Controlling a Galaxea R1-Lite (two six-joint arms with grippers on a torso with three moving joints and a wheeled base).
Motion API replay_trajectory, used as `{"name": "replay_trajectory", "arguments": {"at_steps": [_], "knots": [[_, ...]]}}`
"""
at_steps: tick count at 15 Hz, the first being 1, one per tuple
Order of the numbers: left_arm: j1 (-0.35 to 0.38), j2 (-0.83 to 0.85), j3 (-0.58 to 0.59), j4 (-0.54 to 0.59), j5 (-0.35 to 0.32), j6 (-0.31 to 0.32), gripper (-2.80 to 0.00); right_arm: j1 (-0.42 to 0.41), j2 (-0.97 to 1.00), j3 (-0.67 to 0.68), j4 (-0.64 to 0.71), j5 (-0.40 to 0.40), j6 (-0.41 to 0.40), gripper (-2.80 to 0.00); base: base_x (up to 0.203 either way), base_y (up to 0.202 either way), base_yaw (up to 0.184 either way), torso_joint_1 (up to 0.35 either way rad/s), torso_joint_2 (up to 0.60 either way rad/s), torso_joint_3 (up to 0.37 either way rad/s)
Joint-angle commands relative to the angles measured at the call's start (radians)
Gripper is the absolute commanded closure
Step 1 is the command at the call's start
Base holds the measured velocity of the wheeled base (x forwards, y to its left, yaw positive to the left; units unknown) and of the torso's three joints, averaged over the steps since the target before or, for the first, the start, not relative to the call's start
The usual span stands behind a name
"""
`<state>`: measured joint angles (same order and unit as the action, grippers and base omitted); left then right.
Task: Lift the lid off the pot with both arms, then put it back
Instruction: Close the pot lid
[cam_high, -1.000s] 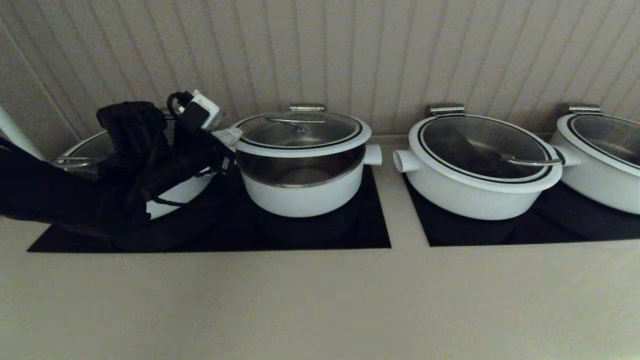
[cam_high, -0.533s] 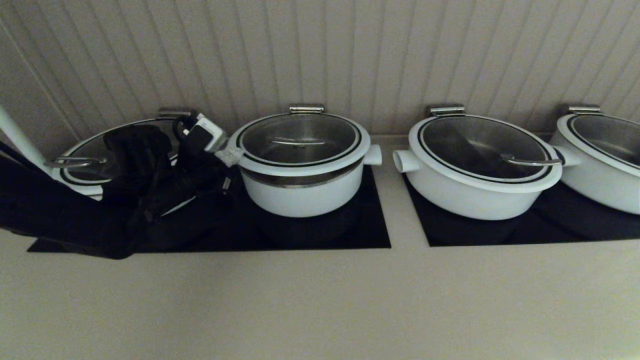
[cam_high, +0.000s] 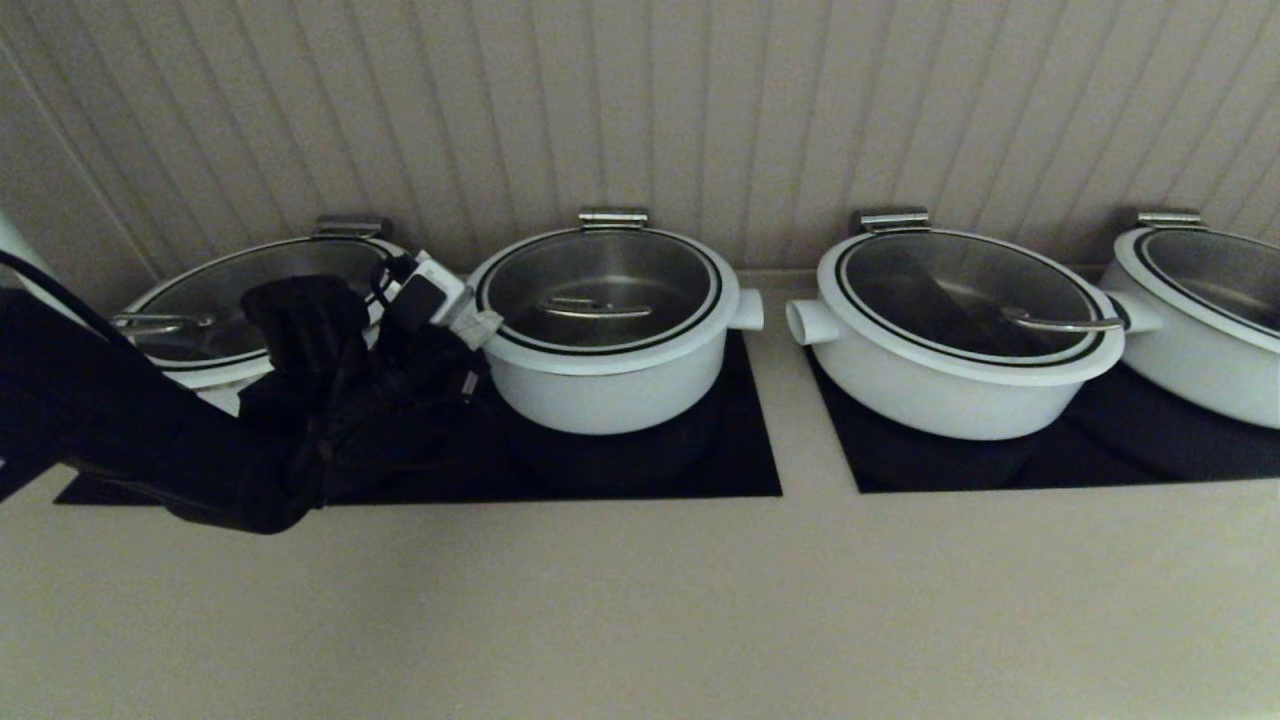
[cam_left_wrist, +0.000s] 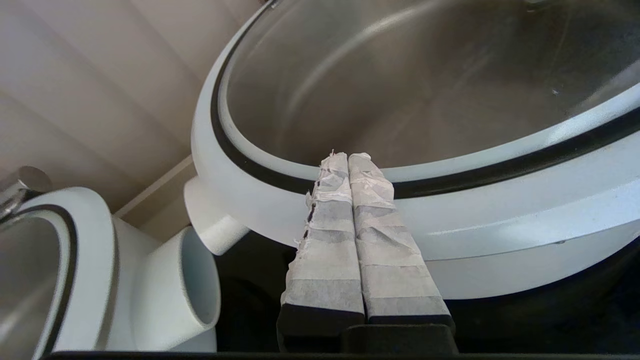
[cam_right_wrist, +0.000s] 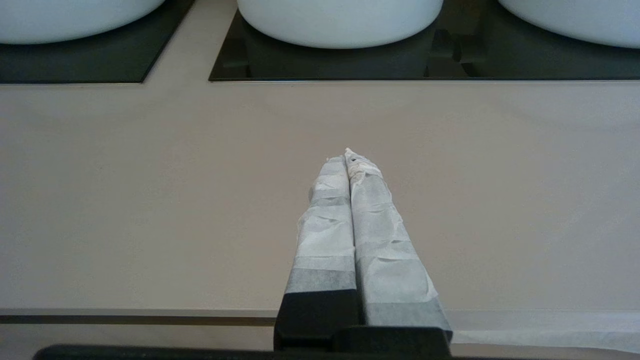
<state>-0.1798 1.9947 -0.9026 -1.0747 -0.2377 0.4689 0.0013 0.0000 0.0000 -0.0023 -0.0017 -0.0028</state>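
The lid (cam_high: 600, 290), glass with a white rim and a curved steel handle (cam_high: 597, 310), lies flat and closed on the small deep white pot (cam_high: 610, 395). My left gripper (cam_high: 483, 325) is shut, with its white-taped tips against the lid's left rim. In the left wrist view the closed fingertips (cam_left_wrist: 348, 157) lie over the white rim and black ring of the lid (cam_left_wrist: 425, 90), above the pot wall (cam_left_wrist: 525, 270). My right gripper (cam_right_wrist: 348, 157) is shut and empty, low over the beige counter near its front edge, out of the head view.
A wide pot (cam_high: 200, 300) stands behind my left arm, its stub handle (cam_left_wrist: 185, 280) close to the small pot's stub (cam_left_wrist: 210, 225). Two more wide pots (cam_high: 950, 390) (cam_high: 1200, 340) stand to the right. Black cooktop panels (cam_high: 740, 470) lie beneath and a panelled wall is behind.
The lid came down from raised and tilted above the pot to flat on its rim. My left gripper went down with it and stays at the left rim.
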Motion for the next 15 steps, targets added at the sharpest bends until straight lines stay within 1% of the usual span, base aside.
{"name": "replay_trajectory", "arguments": {"at_steps": [1,6,9,12,15], "knots": [[-0.001,0.021,0.001,-0.005,-0.002,0.002,0.00,0.000,0.000,0.000,-0.001,0.000,0.000,0.00,0.000,0.000,0.000,0.000,0.00,0.000],[0.000,0.007,0.002,-0.005,0.001,0.001,0.00,0.000,0.000,0.000,-0.001,0.000,0.000,0.00,0.000,0.000,0.000,0.000,0.00,0.000],[0.002,-0.042,0.009,0.003,0.009,0.002,0.00,0.000,0.000,0.000,-0.001,0.000,0.000,0.00,0.000,0.000,0.000,0.000,0.00,0.000],[0.011,-0.101,0.062,0.006,0.013,0.003,0.00,0.000,0.000,0.000,-0.001,0.000,0.000,0.00,0.000,0.000,0.000,0.000,0.00,0.000],[0.023,-0.172,0.147,0.007,0.013,0.003,0.00,0.000,0.000,0.000,-0.001,0.000,0.000,0.00,0.000,0.000,0.000,0.000,0.00,0.000]]}}
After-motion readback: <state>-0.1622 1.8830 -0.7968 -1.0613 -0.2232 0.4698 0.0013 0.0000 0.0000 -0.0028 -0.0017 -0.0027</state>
